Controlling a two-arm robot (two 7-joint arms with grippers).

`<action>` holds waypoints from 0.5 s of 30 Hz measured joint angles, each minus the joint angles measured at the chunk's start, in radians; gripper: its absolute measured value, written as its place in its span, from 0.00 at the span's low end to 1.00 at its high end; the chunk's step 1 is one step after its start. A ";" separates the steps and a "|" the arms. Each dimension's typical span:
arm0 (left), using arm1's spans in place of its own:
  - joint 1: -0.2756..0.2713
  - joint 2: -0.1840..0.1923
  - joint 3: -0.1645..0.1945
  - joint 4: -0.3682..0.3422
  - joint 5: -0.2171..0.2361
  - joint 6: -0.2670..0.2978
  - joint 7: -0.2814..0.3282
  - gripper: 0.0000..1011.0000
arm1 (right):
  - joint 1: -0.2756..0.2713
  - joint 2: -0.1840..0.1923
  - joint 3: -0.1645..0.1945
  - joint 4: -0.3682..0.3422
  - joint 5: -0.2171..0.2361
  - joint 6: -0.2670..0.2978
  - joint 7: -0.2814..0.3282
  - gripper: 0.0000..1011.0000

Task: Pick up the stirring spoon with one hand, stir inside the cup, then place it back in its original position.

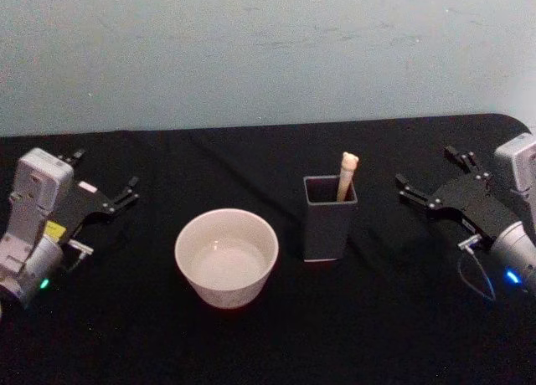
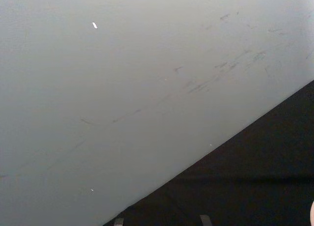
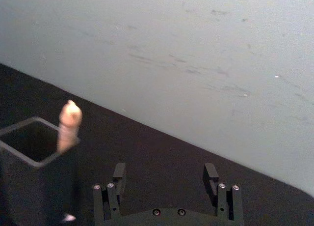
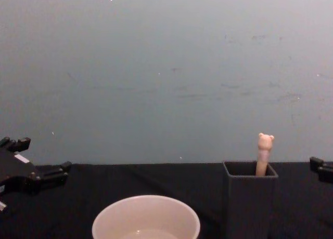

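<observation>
The stirring spoon (image 1: 347, 174) stands in the dark grey square holder (image 1: 329, 222), its beige bear-topped handle (image 4: 264, 153) sticking out above the rim; its bowl is hidden inside. The cream-white cup (image 1: 226, 255) sits to the left of the holder, apart from it. My right gripper (image 1: 431, 171) hovers open to the right of the holder, holding nothing. In the right wrist view its fingers (image 3: 119, 176) are spread, with the spoon (image 3: 68, 125) and holder (image 3: 29, 159) off to one side. My left gripper (image 1: 109, 174) rests open at the table's left, away from the cup.
The black table (image 1: 268, 343) runs back to a pale blue-grey wall (image 1: 268, 50). Bare cloth lies in front of the cup and holder and between the holder and my right gripper. The table's far right corner (image 1: 511, 121) is rounded.
</observation>
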 joint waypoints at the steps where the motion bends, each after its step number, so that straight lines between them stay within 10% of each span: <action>1: 0.000 0.000 0.000 0.000 0.000 0.000 0.000 0.99 | -0.010 0.002 0.011 -0.015 0.029 0.006 0.024 0.99; 15: 0.000 0.000 0.000 0.000 0.000 0.000 0.000 0.99 | -0.056 0.014 0.060 -0.096 0.210 0.066 0.245 0.99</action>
